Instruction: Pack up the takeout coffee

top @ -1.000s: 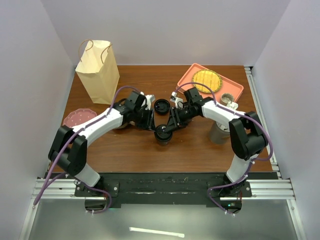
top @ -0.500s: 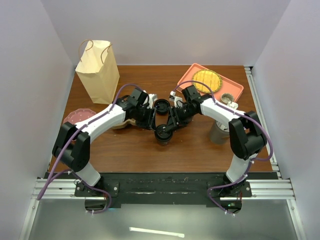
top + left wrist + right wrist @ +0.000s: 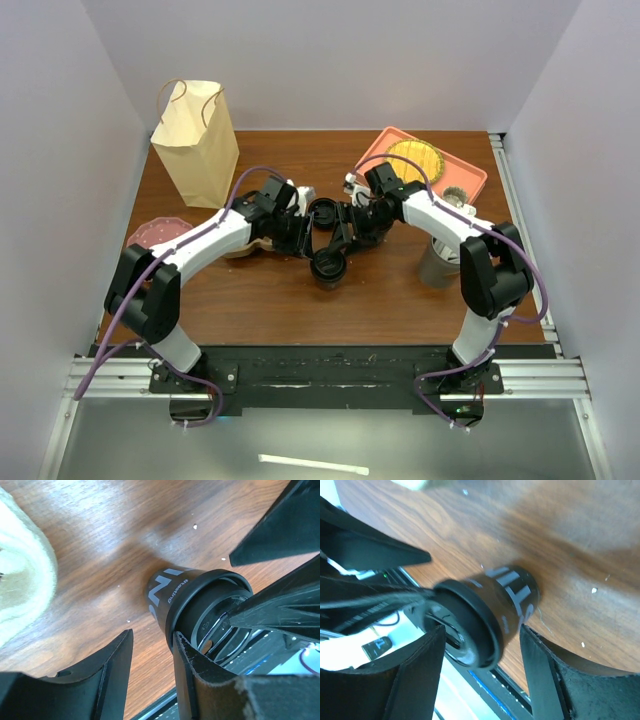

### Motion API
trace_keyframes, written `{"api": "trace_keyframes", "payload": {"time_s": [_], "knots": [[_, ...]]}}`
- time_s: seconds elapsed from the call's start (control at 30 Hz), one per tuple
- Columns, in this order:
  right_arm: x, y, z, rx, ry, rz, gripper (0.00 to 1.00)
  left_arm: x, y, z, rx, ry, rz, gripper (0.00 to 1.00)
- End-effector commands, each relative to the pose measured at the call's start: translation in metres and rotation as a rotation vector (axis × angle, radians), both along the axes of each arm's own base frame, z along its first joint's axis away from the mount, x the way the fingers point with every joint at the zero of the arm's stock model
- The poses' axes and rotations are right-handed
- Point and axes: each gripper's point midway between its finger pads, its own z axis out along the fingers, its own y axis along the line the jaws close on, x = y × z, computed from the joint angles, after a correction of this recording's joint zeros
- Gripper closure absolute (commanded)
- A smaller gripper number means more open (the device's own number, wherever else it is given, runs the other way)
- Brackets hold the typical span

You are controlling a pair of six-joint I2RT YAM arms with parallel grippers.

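Right wrist: my right gripper (image 3: 481,628) wide apart, one finger over lidded takeout coffee (image 3: 512,595), not squeezing.
Left gripper (image 3: 152,635): part open, empty, coffee alongside.

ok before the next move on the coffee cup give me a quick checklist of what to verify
1. Takeout coffee upright on the table: ok.
2. Black lid on the cup: ok.
3. Right hand with jaws open at the lid's edge, not clamped: ok.
4. Left hand with jaws apart and nothing between them: ok. Whether it touches the lid: cannot tell.
5. Second black lid lies close behind, between the arms. Room to lift past it: cannot tell.
6. Paper bag upright at the back left: ok. Mouth open: cannot tell.
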Motion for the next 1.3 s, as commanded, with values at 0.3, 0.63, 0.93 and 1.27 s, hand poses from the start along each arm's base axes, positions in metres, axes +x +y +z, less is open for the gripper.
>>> {"api": "trace_keyframes", "payload": {"time_s": [0.3,0.63,0.93,1.27], "knots": [[0.027,-0.02,0.058,-0.092,-0.176,-0.13,0.37,-0.007,-0.016,0.055,-0.162,-0.039,0.026,0.51],[0.029,-0.033,0.093,-0.235,-0.357,-0.187,0.39,0.025,0.003,0.078,-0.125,-0.132,0.093,0.47],[0.006,0.006,0.094,-0.345,-0.494,-0.117,0.36,0.041,0.101,0.081,0.148,-0.337,0.318,0.34],[-0.002,0.037,0.073,-0.444,-0.553,0.004,0.24,-0.007,0.146,0.036,0.218,-0.337,0.436,0.0]]}}
